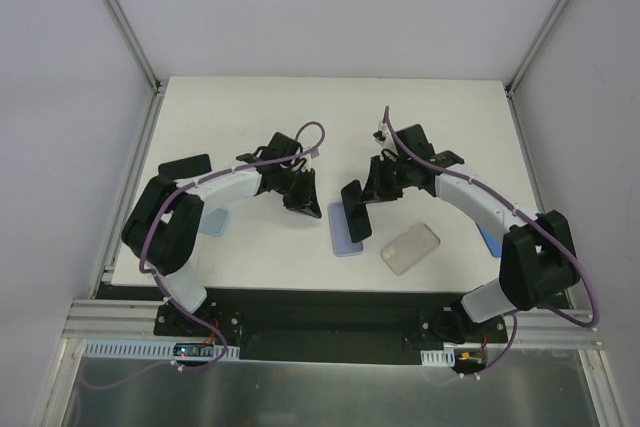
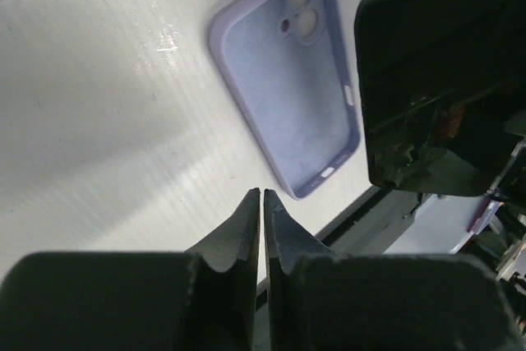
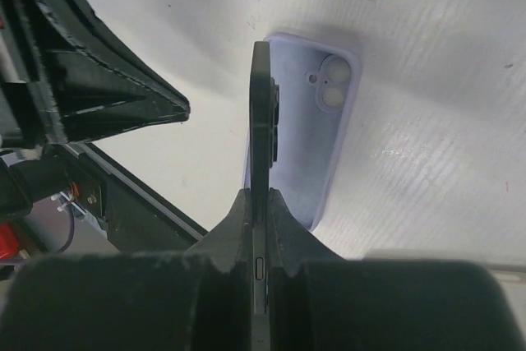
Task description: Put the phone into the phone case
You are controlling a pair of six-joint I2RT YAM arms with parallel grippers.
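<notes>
The lavender phone case (image 1: 345, 242) lies open side up on the white table (image 1: 300, 117), camera cut-outs showing (image 2: 300, 80). My right gripper (image 1: 370, 195) is shut on the black phone (image 1: 353, 215), holding it on edge just above the case. In the right wrist view the phone (image 3: 260, 113) stands edge-on between the fingers (image 3: 260, 196), over the left rim of the case (image 3: 325, 137). My left gripper (image 1: 302, 202) hovers just left of the case, shut with nothing between its fingertips (image 2: 262, 195). The phone (image 2: 444, 80) fills the upper right of the left wrist view.
A clear phone case (image 1: 411, 247) lies right of the lavender one. A blue flat item (image 1: 215, 219) sits under the left arm and another blue one (image 1: 488, 239) under the right arm. The black base rail (image 1: 330, 312) runs along the table's near edge.
</notes>
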